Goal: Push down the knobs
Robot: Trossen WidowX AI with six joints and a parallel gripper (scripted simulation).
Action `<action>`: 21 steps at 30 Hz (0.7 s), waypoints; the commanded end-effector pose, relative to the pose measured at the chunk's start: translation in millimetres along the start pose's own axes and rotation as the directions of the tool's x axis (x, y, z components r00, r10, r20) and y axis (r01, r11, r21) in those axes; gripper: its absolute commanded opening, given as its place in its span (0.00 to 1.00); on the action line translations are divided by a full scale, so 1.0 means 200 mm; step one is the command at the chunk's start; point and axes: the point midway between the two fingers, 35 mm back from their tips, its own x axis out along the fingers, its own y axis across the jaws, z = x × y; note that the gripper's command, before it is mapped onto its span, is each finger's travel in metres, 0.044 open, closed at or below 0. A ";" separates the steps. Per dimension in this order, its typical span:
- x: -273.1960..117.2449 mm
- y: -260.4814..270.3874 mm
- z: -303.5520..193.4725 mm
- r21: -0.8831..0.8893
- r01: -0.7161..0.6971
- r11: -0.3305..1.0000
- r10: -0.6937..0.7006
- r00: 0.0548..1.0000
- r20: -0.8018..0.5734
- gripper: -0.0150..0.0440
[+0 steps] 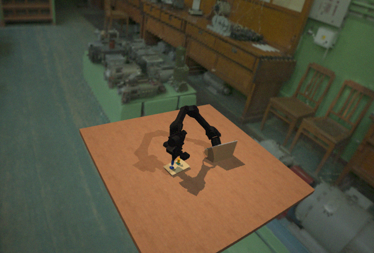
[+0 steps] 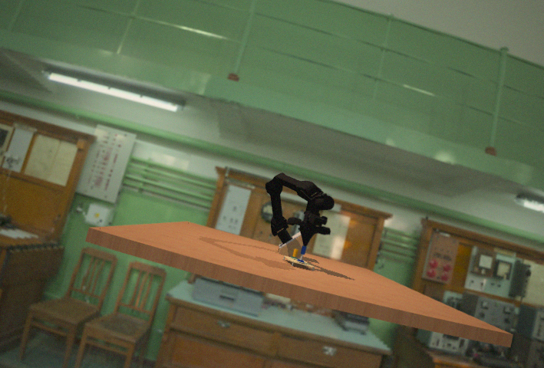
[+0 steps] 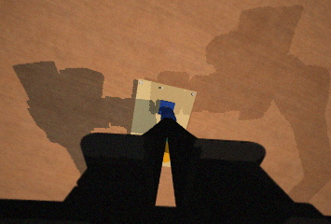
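The circuit board [image 1: 175, 172] [image 2: 309, 265] [image 3: 172, 91] stands low on the table. The blue knob [image 1: 172, 163] [image 2: 302, 250] [image 3: 167, 113] is upright over the blue potentiometer [image 1: 171, 167] [image 3: 166, 105], with a thin pale gap under it in the exterior view. The orange knob [image 1: 178, 160] [image 2: 295, 251] [image 3: 166, 159] stands over the green potentiometer [image 1: 178, 163]; whether it sits against it is too small to tell. My gripper [image 1: 172, 159] [image 2: 304, 245] [image 3: 167, 121] is shut and empty, pointing down with its tips at the blue knob's top. The tips hide part of that knob in the wrist view.
A tilted grey panel [image 1: 224, 152] [image 2: 289, 241] stands on the table [image 1: 169, 208] [image 2: 237, 264] near the arm's base, to the right of the board in the top view. The arm reaches over from that side. Its shadows fall across the board and table.
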 end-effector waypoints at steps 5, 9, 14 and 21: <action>0.00 -0.01 0.00 -0.002 0.004 1.000 -0.004 1.000 0.000 0.25; 0.00 -0.01 0.00 -0.002 0.004 1.000 -0.004 1.000 0.000 0.25; 0.00 -0.01 0.00 -0.002 0.004 1.000 -0.004 1.000 0.000 0.25; 0.01 -0.01 0.00 -0.002 0.004 1.000 -0.004 1.000 0.000 0.25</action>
